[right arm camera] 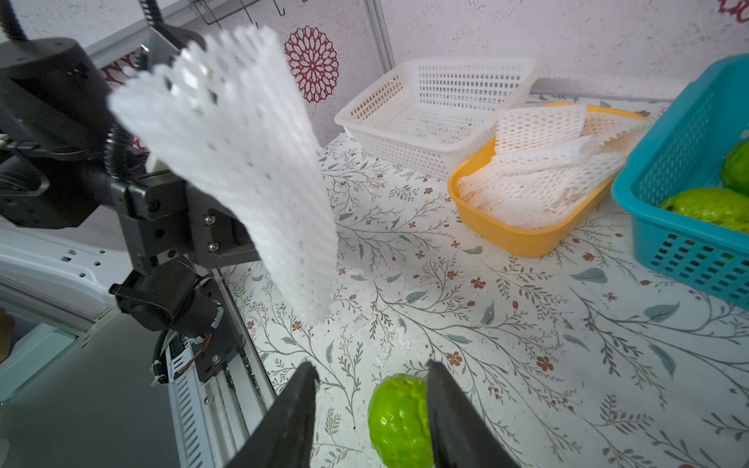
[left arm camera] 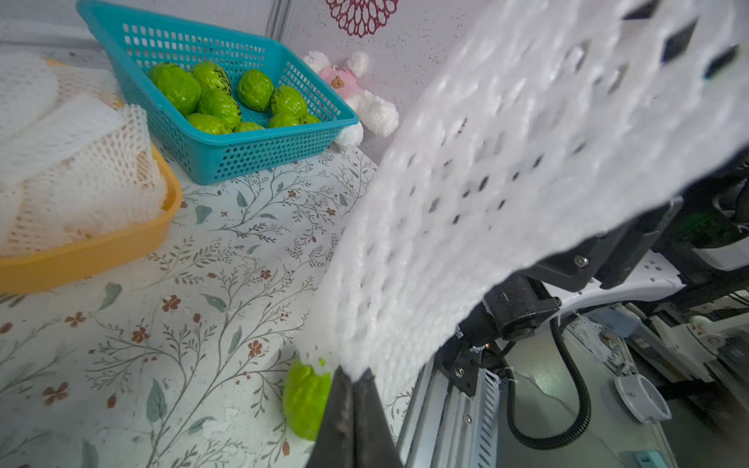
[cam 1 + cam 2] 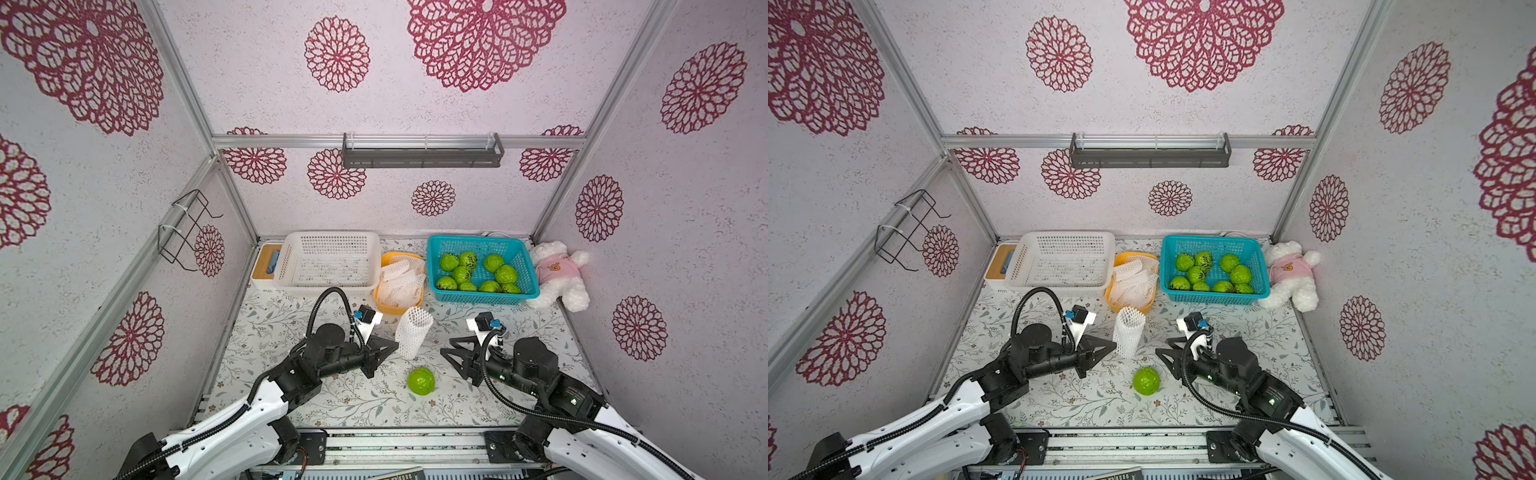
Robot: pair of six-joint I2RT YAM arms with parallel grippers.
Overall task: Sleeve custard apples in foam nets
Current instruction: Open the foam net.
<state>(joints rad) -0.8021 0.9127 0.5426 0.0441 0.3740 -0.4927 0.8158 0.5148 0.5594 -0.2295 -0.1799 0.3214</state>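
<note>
My left gripper (image 3: pixel 397 345) (image 2: pixel 356 379) is shut on the lower edge of a white foam net (image 3: pixel 413 332) (image 3: pixel 1128 332) (image 2: pixel 506 182) and holds it upright above the middle of the table. One bare custard apple (image 3: pixel 421 381) (image 3: pixel 1146 380) lies on the tablecloth in front of the net. In the left wrist view it (image 2: pixel 304 401) peeks out beside the shut jaws. My right gripper (image 3: pixel 446 347) (image 3: pixel 1163 345) (image 1: pixel 371 370) hovers open to the right of the net, holding nothing. In the right wrist view the custard apple (image 1: pixel 399 417) shows on the table beyond the parted fingers, and the held net (image 1: pixel 243 162) hangs ahead.
A teal basket (image 3: pixel 482 297) at the back right holds several custard apples. A yellow tray (image 3: pixel 395 309) with more foam nets stands left of it, then a white perforated basket (image 3: pixel 291 257) and a tissue box (image 3: pixel 266 262). A plush bear (image 3: pixel 557 274) leans in the right corner.
</note>
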